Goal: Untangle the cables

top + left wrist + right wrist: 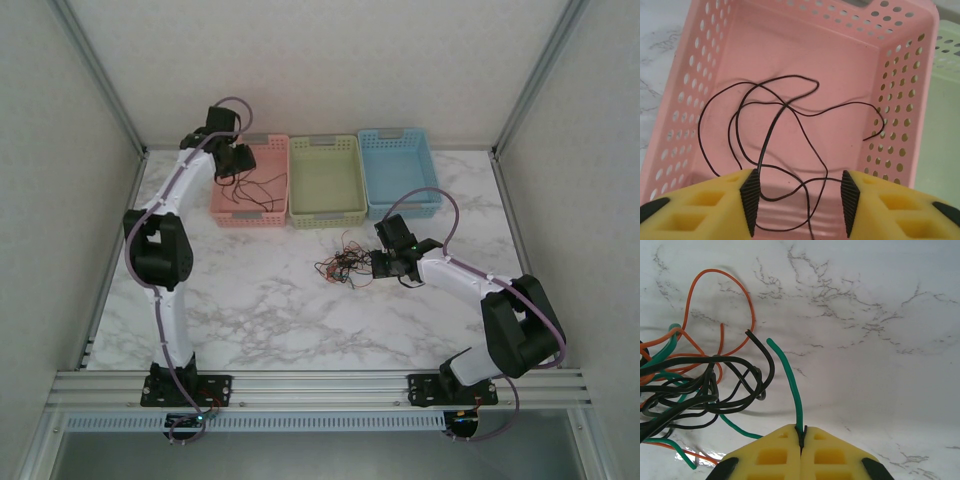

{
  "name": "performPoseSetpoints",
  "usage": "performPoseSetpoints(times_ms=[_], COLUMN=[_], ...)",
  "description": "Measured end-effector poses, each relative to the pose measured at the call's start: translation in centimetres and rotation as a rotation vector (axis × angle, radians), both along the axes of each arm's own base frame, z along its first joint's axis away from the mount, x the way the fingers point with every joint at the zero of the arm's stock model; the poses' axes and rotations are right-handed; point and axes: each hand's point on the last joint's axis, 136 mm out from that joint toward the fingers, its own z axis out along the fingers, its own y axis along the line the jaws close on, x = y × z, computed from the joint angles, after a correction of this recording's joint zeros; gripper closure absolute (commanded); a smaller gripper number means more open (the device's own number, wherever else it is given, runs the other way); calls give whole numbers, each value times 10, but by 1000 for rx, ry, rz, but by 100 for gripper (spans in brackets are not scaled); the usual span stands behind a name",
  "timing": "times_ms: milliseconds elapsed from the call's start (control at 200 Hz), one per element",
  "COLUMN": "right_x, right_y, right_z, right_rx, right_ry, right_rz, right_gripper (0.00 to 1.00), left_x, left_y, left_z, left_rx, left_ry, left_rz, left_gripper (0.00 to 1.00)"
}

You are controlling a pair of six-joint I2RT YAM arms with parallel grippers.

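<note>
One black cable [775, 120] lies in loose loops on the floor of the pink basket [900, 125]. My left gripper [800, 200] hovers over it, open, with loops of the cable showing between the spread pads and no grip on them. In the top view the left gripper [238, 160] is over the pink basket [270, 150]. The rest of the cables [343, 265] form a tangle of black, orange and green in the middle of the table. My right gripper [378, 265] is at the tangle's right side. Its jaws [801, 432] are shut on a green cable [792, 385] beside the black knot [715, 390].
A green basket [325, 140] and a blue basket [400, 135] stand in a row to the right of the pink one at the back. Metal frame posts and white walls bound the marble table [270, 320]. Bare marble lies in front of the tangle.
</note>
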Motion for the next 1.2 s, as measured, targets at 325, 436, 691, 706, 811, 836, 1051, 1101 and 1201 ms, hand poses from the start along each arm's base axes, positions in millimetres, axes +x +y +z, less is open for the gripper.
performPoseSetpoints(times_ms=[325,436,691,706,811,836,1051,1101,1201], right_x=[0,0,0,0,0,0,0,0,0], right_y=[0,1,1,1,1,1,1,1,0], right_z=[0,0,0,0,0,1,4,4,4], right_rx=[2,3,3,3,4,4,10,9,8], right_ry=[1,2,2,2,1,0,-10,-10,-8], right_rz=[1,1,1,1,2,2,1,1,1], right_gripper=[100,100,100,100,100,100,100,100,100], left_x=[-48,-60,-47,-45,-13,-6,15,16,15], left_y=[12,14,6,5,-2,-3,-4,-2,0], left_z=[42,74,81,79,63,56,-13,-29,-49], left_rx=[2,-15,-53,-49,-50,-49,-7,6,25], left_ry=[-52,-124,-160,-154,-138,-130,-6,22,66], left_rz=[9,10,-7,-13,-14,-14,1,7,13], left_gripper=[45,59,98,98,99,99,100,100,100])
